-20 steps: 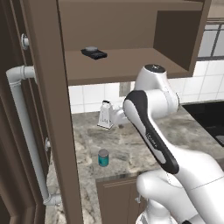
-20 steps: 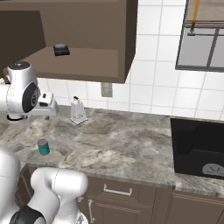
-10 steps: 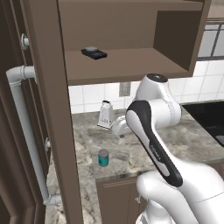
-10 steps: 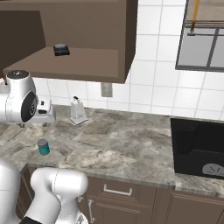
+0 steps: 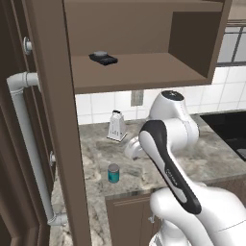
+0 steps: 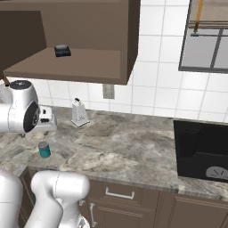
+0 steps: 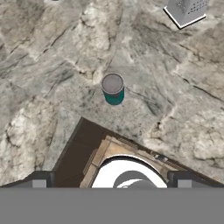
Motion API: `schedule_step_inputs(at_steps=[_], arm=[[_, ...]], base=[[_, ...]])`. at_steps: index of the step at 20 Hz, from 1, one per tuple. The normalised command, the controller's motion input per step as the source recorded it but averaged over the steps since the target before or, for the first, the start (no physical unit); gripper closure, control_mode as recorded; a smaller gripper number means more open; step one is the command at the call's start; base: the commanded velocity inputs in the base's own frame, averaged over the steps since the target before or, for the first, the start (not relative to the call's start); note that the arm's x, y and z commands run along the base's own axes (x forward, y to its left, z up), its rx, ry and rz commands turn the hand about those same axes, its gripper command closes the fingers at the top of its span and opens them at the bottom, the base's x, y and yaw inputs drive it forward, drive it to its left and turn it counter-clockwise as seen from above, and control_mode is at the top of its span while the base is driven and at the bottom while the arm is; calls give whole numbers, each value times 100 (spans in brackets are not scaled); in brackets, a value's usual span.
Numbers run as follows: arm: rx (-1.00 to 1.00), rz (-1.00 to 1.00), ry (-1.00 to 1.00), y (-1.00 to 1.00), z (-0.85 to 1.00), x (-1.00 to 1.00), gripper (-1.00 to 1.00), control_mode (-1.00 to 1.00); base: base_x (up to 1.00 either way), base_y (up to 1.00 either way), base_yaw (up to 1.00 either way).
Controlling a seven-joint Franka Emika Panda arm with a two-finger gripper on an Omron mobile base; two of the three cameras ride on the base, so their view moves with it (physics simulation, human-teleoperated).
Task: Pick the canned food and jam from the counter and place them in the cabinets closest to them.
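Note:
The canned food (image 7: 113, 89) is a small teal can with a silvery top. It stands upright on the marbled counter (image 7: 43, 65), close to the front edge (image 5: 114, 173) (image 6: 43, 149). My gripper (image 7: 110, 180) is open and holds nothing, its two tips spread wide at the bottom of the hand view. It hangs above the counter, looking down, with the can well ahead of the tips. The open dark brown cabinets (image 5: 144, 72) (image 6: 84, 62) hang right above this spot. The jam is out of view.
A metal grater (image 5: 116, 126) (image 6: 79, 113) (image 7: 186, 9) stands by the tiled wall behind the can. A small black object (image 5: 103, 58) lies on the cabinet shelf. A black sink (image 6: 200, 147) lies to the right. A white pipe (image 5: 29, 144) runs down the left.
The arm has swung slightly left and lower, bringing the hand down closer over the counter near the can. The can and grater have not moved.

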Motion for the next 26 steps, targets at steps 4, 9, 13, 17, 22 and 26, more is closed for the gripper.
schedule_step_inputs(at_steps=[4,9,13,17,22,26], arm=[[0,6,0,0,-24,0,-100,-100],[0,4,0,0,-23,0,-100,-100],[0,2,0,0,-24,7,-100,-100],[0,1,0,0,-22,12,-100,-100],[0,0,0,0,-23,19,-100,-100],[0,0,-1,0,-24,23,-100,-100]], base=[[0,0,0],[0,0,0],[0,0,0],[0,0,0],[0,0,0],[0,0,0]])
